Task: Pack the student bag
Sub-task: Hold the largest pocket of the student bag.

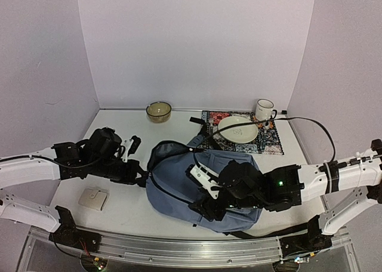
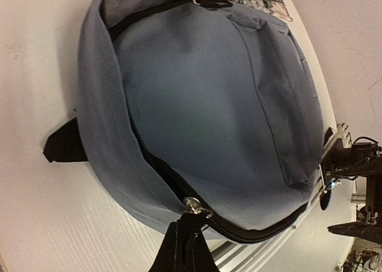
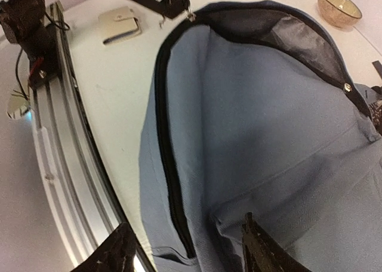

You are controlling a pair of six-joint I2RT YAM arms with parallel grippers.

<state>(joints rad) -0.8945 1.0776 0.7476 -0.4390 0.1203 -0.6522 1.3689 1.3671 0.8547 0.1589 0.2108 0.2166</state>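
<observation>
Top external view: the student bag (image 1: pixel 179 191) lies flat on the white table (image 1: pixel 125 215) between the two arms, front pocket up.
Bag opening: the main zipper is parted along the left and far edge, and grey lining shows in the gap.
Left gripper (image 2: pixel 190 224): fingers are pinched together on the metal zipper pull (image 2: pixel 192 205) at the bag's left rim.
Right gripper (image 3: pixel 188 251): fingers are spread wide and hold nothing, hovering just above the front panel beside the black zipper track.
In the way: the right arm covers the bag's near-right part in the overhead view. A black cable (image 1: pixel 298 118) runs from the right side across the plate toward the bag's top.
Behind the bag: a patterned mat (image 1: pixel 268 142) lies just beyond the far edge with a pale plate (image 1: pixel 237 129) on it. A white mug (image 1: pixel 264 110) stands at the mat's far right corner.
Back wall: an amber glass bowl (image 1: pixel 159 111), well apart from the bag.
Left of the bag: a small cream wallet-like case (image 1: pixel 94 198) lies near the left arm. A small black object (image 1: pixel 135 144) is too small to identify.
Writing: the mat bears an ornamental print; any lettering is too small to tell.
</observation>
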